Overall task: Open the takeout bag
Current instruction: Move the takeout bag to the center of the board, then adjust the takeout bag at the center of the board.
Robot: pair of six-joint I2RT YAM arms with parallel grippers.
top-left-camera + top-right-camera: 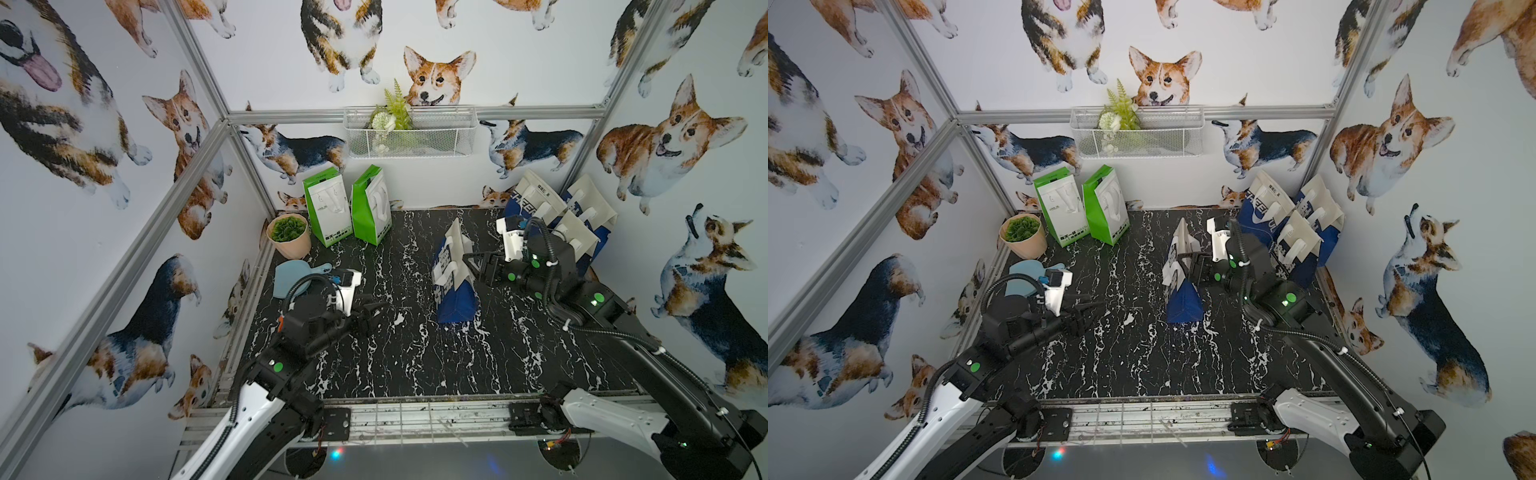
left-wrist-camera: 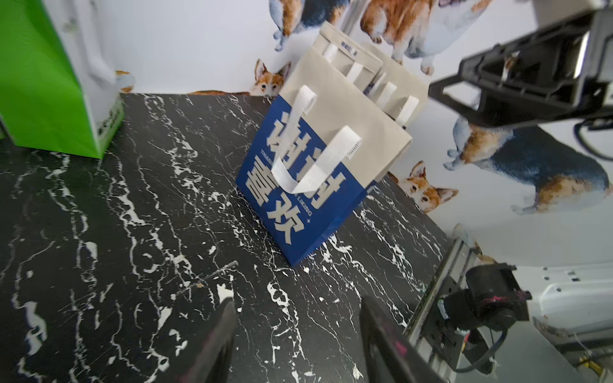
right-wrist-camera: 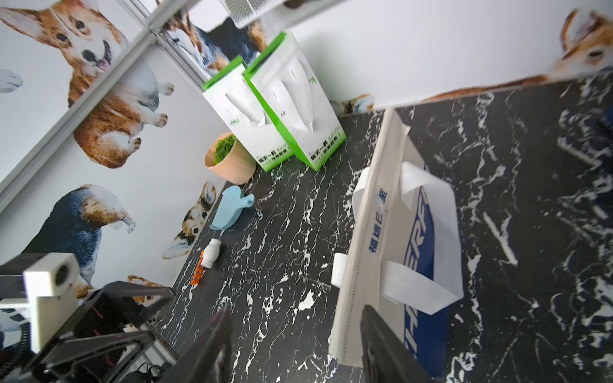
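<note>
Bag (image 1: 453, 286): was set centre-right on surface (image 1: 395, 365), mouth flattened shut.
Right fingers (image 3: 378, 338): spread, empty, beside bag's top.
Left fingers (image 2: 381, 338): spread, empty, well left.
Advice: opposite handles (image 2: 308, 159) judged best gripped, parted gently.

matt paper takeout bag (image 2: 298, 212) with flat woven-looking handles (image 2: 326, 160); smooth black marble-look tabletop (image 1: 395, 365); white metal mesh basket (image 1: 436, 137).
</note>
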